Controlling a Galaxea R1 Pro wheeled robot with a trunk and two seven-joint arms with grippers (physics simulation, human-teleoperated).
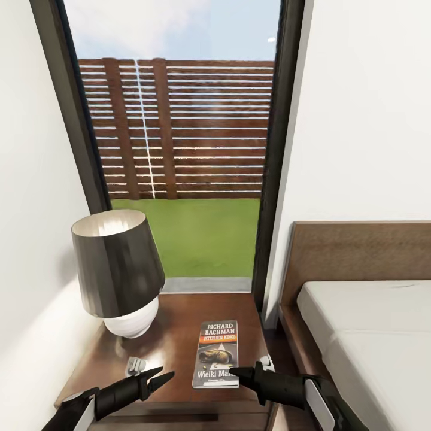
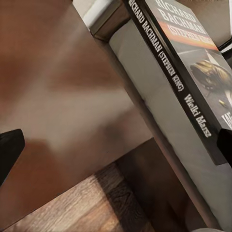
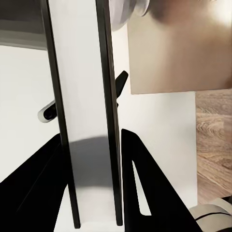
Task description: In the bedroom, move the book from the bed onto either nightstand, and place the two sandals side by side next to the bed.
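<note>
Held up above the nightstand [image 1: 173,335] by the right gripper, the book [image 1: 216,353] shows its cover face up, white "Richard Bachman" lettering over an orange band. It is over the table's bed-side half, well clear of the lamp [image 1: 120,272], whose dark shade and white round base occupy the far corner by the wall. And look at the right gripper [image 1: 234,372]: in the head view its black tip meets the near corner of the book. The right wrist view makes it plain, with two dark fingers [image 3: 145,188] on either side of the pale page edge, covers pressed between them, so that gripper is clamped on the book. Over on the other side, the left gripper [image 1: 167,375] hovers above the front edge of the nightstand, near the book but apart from it. Its fingers look drawn together to a point in the head view, yet I cannot tell for sure whether they are closed. From the left wrist view the book's spine [image 2: 169,77] runs in front of the grey-white side of the bed. To the right, the bed [image 1: 371,335] stands with its grey mattress and brown headboard.
</note>
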